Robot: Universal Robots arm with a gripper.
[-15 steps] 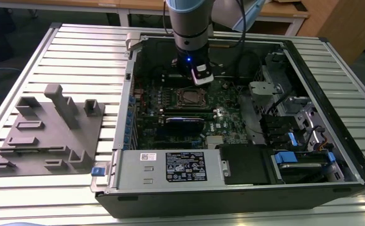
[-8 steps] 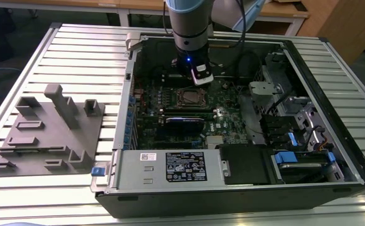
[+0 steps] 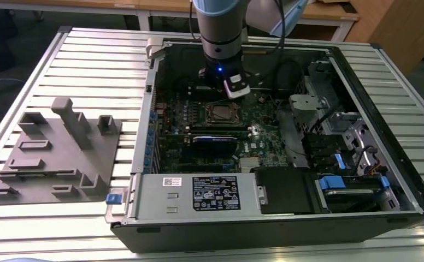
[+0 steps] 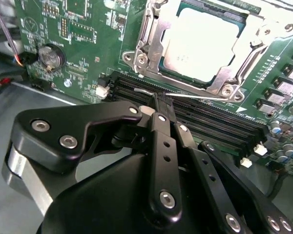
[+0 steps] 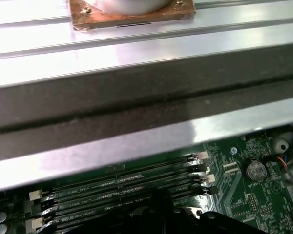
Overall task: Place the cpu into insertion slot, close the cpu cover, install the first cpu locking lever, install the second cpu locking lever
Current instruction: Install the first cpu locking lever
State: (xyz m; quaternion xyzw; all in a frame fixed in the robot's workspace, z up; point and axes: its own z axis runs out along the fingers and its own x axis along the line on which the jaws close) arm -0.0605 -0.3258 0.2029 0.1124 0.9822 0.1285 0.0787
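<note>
A lever step is in hand (first or second, I cannot tell). The gripper [image 4: 161, 101] appears pinched shut on the thin wire locking lever [image 4: 200, 96], at the socket's edge beside the memory slots [image 4: 210, 119]. Seating it likely calls for a downward push and a tuck under its catch. The cpu [image 4: 205, 41], pale dull metal, lies in the insertion slot [image 3: 209, 113] under the lowered cpu cover [image 4: 149, 39].

Blk end effector [image 4: 162, 103], silver screws [image 4: 167, 198], grey arm [image 3: 220, 33].
</note>
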